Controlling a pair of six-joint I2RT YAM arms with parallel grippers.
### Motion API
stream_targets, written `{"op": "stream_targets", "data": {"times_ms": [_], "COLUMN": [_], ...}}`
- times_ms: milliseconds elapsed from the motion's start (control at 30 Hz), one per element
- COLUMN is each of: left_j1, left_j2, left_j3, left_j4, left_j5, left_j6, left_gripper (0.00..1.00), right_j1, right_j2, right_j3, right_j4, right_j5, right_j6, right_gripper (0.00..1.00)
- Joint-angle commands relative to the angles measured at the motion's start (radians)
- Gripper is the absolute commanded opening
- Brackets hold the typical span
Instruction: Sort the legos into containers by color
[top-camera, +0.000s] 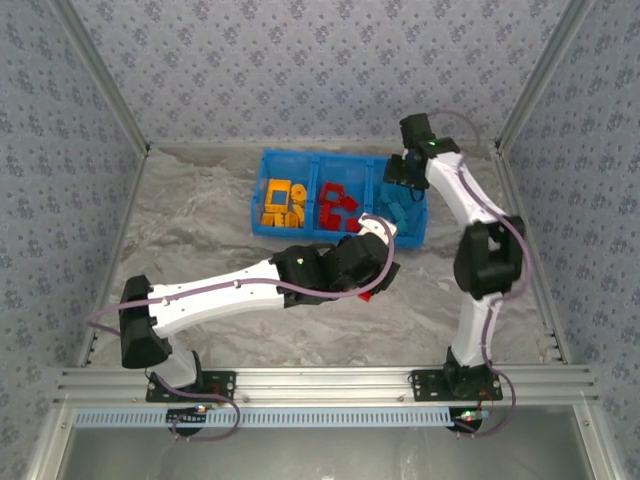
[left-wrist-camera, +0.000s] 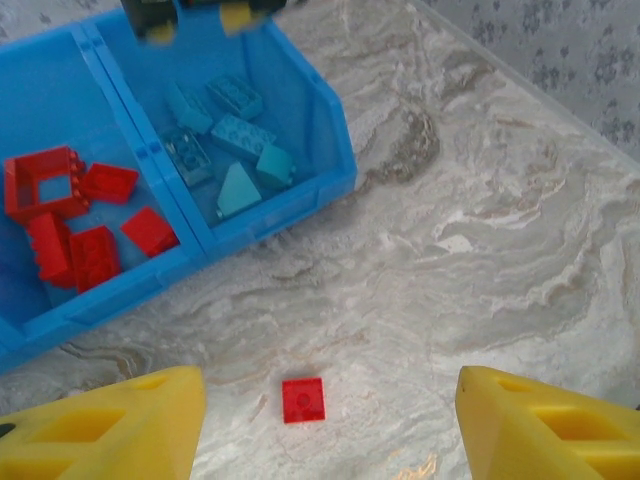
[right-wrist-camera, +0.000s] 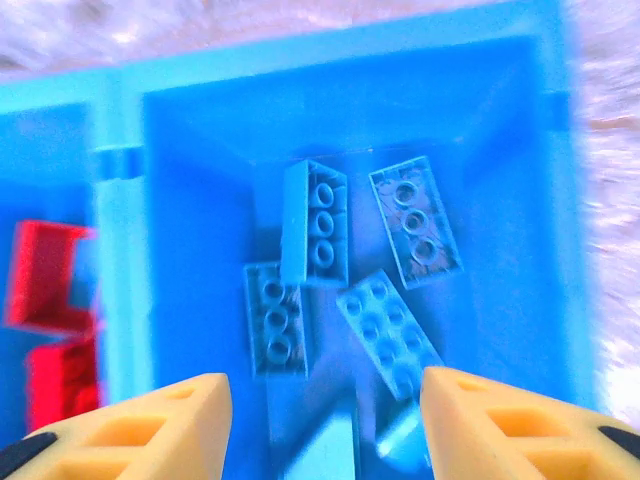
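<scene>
The blue three-compartment container (top-camera: 258, 212) stands at the back of the table. Orange-yellow legos (top-camera: 283, 203) fill its left section, red legos (top-camera: 338, 207) the middle, light blue legos (top-camera: 393, 210) the right. One flat red lego (left-wrist-camera: 303, 399) lies alone on the table in front of the container (left-wrist-camera: 330, 150). My left gripper (left-wrist-camera: 330, 405) hovers open above this brick, its yellow fingers wide on either side of it. My right gripper (right-wrist-camera: 325, 400) hangs open over the right compartment, with several light blue legos (right-wrist-camera: 320, 225) lying below it and nothing between its fingers.
The table is a marbled grey-white sheet (top-camera: 200, 230) enclosed by patterned walls (top-camera: 60, 150). The left arm (top-camera: 240, 290) stretches diagonally across the middle. The right arm (top-camera: 485, 260) stands along the right side and reaches back to the container's right end.
</scene>
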Motion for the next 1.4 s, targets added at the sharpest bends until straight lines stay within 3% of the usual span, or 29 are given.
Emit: {"op": "stream_targets", "data": {"times_ms": [0, 133, 267, 533, 767, 1000, 1200, 1367], "left_j1": [0.033, 0.068, 0.083, 0.134, 0.139, 0.143, 0.151, 0.227], "left_j2": [0.033, 0.120, 0.258, 0.465, 0.532, 0.543, 0.456, 0.280], "left_j3": [-0.055, -0.096, -0.033, 0.054, 0.085, 0.085, 0.058, 0.018], "left_j4": [-0.011, 0.007, -0.033, -0.091, -0.069, -0.061, -0.079, -0.103], "left_j5": [0.093, 0.173, 0.210, 0.252, 0.254, 0.246, 0.192, 0.185], "left_j6": [-0.050, -0.080, -0.075, -0.122, -0.107, -0.103, -0.102, -0.116], "left_gripper": [0.68, 0.68, 0.69, 0.69, 0.63, 0.30, 0.29, 0.30], "right_j1": [0.012, 0.044, 0.108, 0.185, 0.203, 0.204, 0.203, 0.237], "right_j2": [-0.272, -0.617, -0.909, -1.282, -1.342, -1.327, -1.301, -1.233], "right_j3": [-0.170, -0.489, -0.739, -0.946, -0.946, -0.929, -0.914, -0.853], "right_j4": [-0.004, -0.019, -0.115, -0.288, -0.354, -0.337, -0.302, -0.177], "right_j5": [0.076, 0.125, 0.110, -0.059, -0.079, -0.075, -0.085, -0.120], "right_j6": [0.017, 0.088, 0.183, 0.349, 0.385, 0.383, 0.350, 0.246], "right_gripper": [0.54, 0.55, 0.56, 0.62, 0.62, 0.62, 0.62, 0.61]}}
